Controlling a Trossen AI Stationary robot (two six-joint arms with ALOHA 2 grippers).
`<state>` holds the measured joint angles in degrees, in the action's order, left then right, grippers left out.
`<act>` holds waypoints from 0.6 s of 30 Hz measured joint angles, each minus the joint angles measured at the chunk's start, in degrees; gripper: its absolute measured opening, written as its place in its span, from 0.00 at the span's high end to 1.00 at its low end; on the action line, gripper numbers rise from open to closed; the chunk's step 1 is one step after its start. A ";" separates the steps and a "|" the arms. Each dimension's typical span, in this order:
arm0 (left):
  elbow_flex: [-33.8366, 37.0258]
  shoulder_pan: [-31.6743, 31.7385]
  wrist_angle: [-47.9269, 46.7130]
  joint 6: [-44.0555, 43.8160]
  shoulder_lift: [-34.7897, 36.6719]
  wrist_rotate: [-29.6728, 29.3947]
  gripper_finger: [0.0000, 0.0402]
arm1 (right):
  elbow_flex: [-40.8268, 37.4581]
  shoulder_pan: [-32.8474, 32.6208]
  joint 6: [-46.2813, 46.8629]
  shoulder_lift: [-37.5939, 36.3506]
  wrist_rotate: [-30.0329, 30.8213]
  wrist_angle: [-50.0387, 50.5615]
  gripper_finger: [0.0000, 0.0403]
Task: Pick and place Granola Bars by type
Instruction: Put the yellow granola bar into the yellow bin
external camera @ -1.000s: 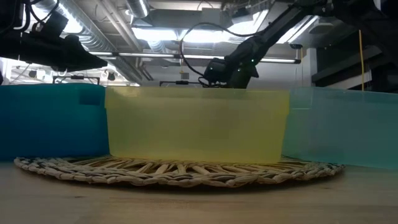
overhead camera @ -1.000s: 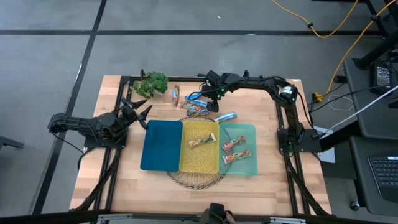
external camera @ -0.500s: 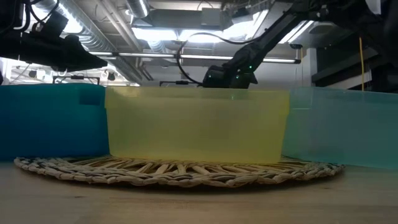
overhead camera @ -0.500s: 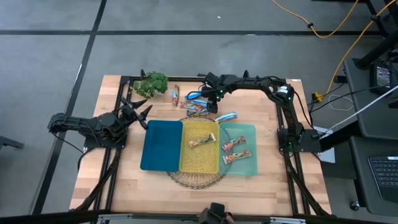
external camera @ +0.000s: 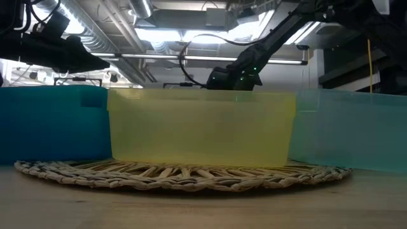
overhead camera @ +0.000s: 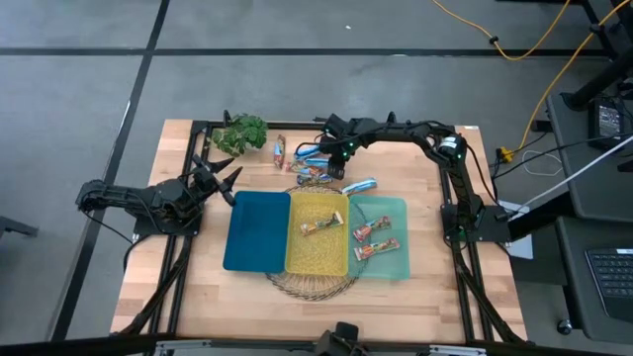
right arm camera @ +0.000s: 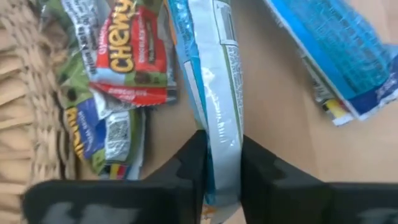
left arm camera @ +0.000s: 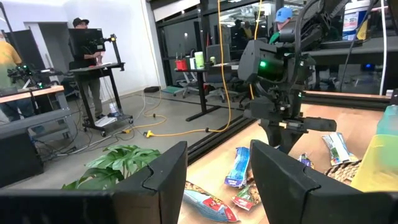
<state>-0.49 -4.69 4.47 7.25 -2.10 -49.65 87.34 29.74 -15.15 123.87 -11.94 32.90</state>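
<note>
A grey concrete floor [overhead camera: 89,89] marked with dark lines [overhead camera: 297,51] surrounds the table. Yellow cables [overhead camera: 534,44] trail across it. Beyond stand black standing desks [left arm camera: 99,71], glass partitions [left arm camera: 186,37] and bright ceiling lights [external camera: 162,35].

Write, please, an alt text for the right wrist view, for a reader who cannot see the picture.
The right gripper is shut on a blue-white granola bar lying on the wooden table. Beside it lie a red bar marked "Chewy" and another blue bar, with the edge of a woven mat nearby.
</note>
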 joint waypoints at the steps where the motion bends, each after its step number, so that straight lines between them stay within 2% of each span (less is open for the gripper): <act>1: 0.00 0.02 0.00 0.00 0.02 0.00 0.58 | 0.48 0.00 0.03 0.02 -0.01 1.17 0.84; 5: 0.00 0.01 0.00 0.00 0.01 0.00 0.58 | 3.51 0.00 -0.07 0.04 0.07 5.77 0.87; 12: 0.00 0.02 0.00 0.00 0.02 0.00 0.58 | 11.51 0.00 -0.06 0.04 0.26 14.34 0.84; 18: 0.00 0.02 0.00 0.00 0.02 0.02 0.58 | 19.42 0.02 -0.16 0.04 0.30 22.49 0.88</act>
<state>-0.49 -4.67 4.47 7.25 -2.09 -49.63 106.76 29.76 -15.31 123.92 -11.64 55.39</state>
